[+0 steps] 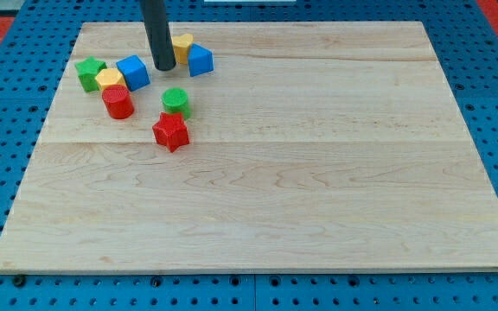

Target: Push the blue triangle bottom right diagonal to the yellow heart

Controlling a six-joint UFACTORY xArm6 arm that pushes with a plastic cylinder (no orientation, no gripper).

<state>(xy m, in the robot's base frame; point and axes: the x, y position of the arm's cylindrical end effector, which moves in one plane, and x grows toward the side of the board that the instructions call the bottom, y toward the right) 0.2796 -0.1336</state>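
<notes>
The blue triangle (200, 60) lies near the board's top left, touching the yellow block (181, 45) just above and left of it. The yellow hexagon (110, 80) sits further to the view's left, between the green star (89, 72), the blue cube (133, 72) and the red cylinder (118, 102). My tip (164, 67) is on the board between the blue cube and the blue triangle, just left of the triangle and below the yellow block.
A green cylinder (175, 101) and a red star (170, 131) lie below my tip. The wooden board (318, 173) rests on a blue pegboard table (7, 173).
</notes>
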